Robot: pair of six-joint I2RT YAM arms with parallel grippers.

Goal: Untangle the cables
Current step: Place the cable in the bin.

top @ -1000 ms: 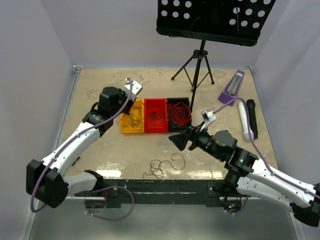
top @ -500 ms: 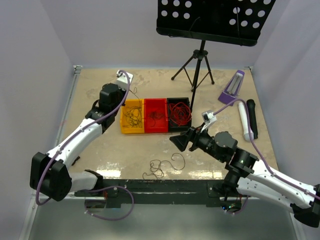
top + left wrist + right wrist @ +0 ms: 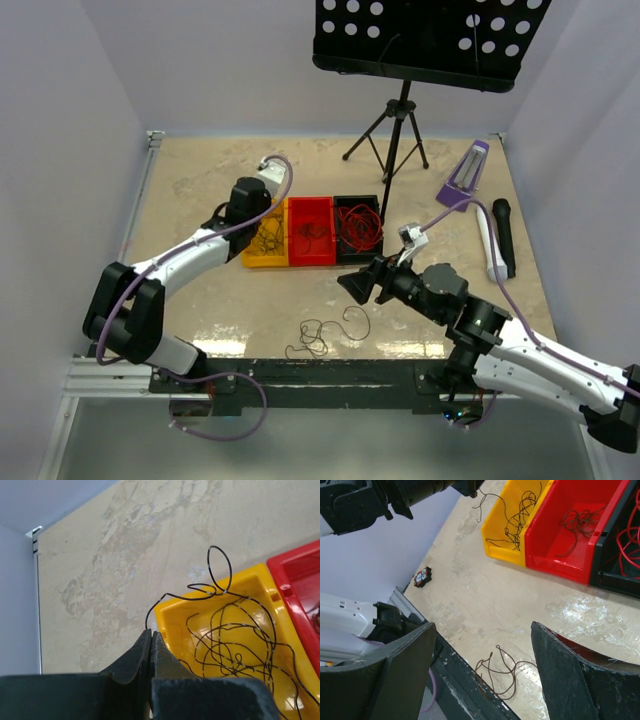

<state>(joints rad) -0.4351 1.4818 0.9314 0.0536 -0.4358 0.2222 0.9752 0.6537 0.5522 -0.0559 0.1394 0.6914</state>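
Black cable [image 3: 235, 645]: a thin, curly strand, most of it heaped in the yellow bin [image 3: 167, 611]. One looped end climbs over the bin's far-left corner rim and runs out to the left gripper [image 3: 151, 640].
Left claw: jaws pressed together, the strand's free end running into the seam at their tips. I judge it pinched there.
Strand axis: from the claw it arcs toward the right of the wrist view and down into the bin, so the heap lies to the claw's right and below it.
Loose cable [image 3: 322, 335]: a dark curled wire, flat on the table [image 3: 200, 290] close to the near edge and well apart from the bins.
Right claw: the right gripper [image 3: 481, 627] hangs over the table with its jaws spread wide and nothing between them.
Key relation: the loose cable lies below the right claw, toward the arm bases and a little to its left. In the right wrist view it sits low, between the two fingers. The right arm is clearly the nearer one.
Next move, as a guess: lower the right claw and draw it back toward the near edge to reach the wire.
Other bins: brown cables [image 3: 575, 522] lie in the red bin [image 3: 555, 560] and red cables [image 3: 360, 228] in the black bin [image 3: 615, 582].
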